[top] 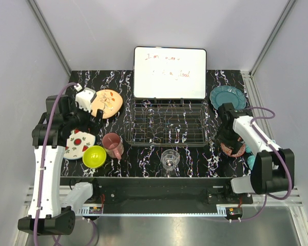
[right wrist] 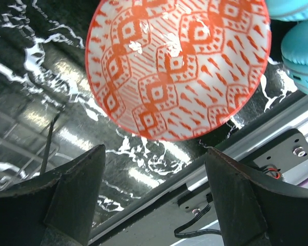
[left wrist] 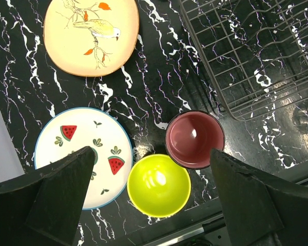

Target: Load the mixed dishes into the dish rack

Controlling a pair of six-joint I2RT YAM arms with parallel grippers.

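The dish rack (top: 167, 123) stands mid-table and holds no dishes; its corner shows in the left wrist view (left wrist: 256, 51). Left of it lie the peach plate (top: 107, 102) (left wrist: 91, 33), the white plate with red slices (top: 78, 144) (left wrist: 72, 154), the lime-green bowl (top: 94, 156) (left wrist: 159, 185) and the pink mug (top: 113, 145) (left wrist: 195, 139). The clear glass (top: 170, 160) stands in front of the rack. The teal plate (top: 228, 97) lies at the back right. My left gripper (top: 92, 124) (left wrist: 151, 150) is open and empty above the bowl and mug. My right gripper (top: 227, 137) (right wrist: 155, 150) is open and empty, at the left edge of the red patterned bowl (top: 236, 149) (right wrist: 178, 66).
A white handwritten whiteboard (top: 169, 73) leans behind the rack. Light-blue objects (top: 251, 161) (right wrist: 303, 51) lie right of the red bowl. The table's near edge and metal rail (right wrist: 246, 148) run on the near side of my right gripper.
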